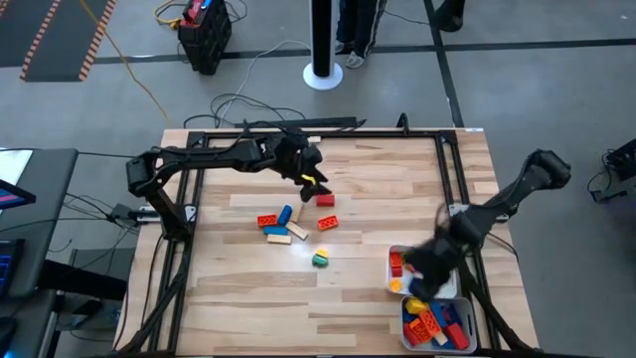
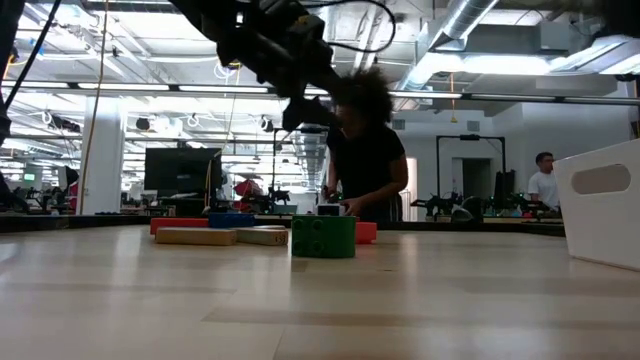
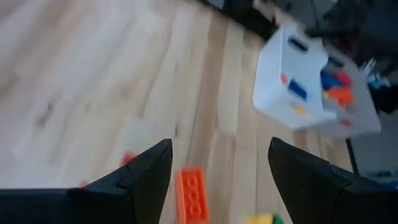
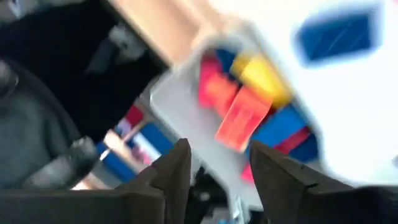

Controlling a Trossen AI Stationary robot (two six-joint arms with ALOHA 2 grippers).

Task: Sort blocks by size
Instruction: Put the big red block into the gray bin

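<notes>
Right end effector [image 1: 422, 270] open over trays [image 1: 459, 343], blocks [image 1: 285, 223] mid-table

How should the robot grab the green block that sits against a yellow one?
Probably from straight above, pinching the green block's two flat side walls. It sits against a yellow block with bare table on its other sides, so fingers fit on either side; its studded face looks harder to pinch.

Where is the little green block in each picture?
High view: green block sits mid-table, below the other loose blocks.
Low view: green block stands front and centre.
Left wrist view: a green bit shows at the bottom edge, unclear.
Right wrist view: not in it.
Shared landmark: white tray.
</notes>
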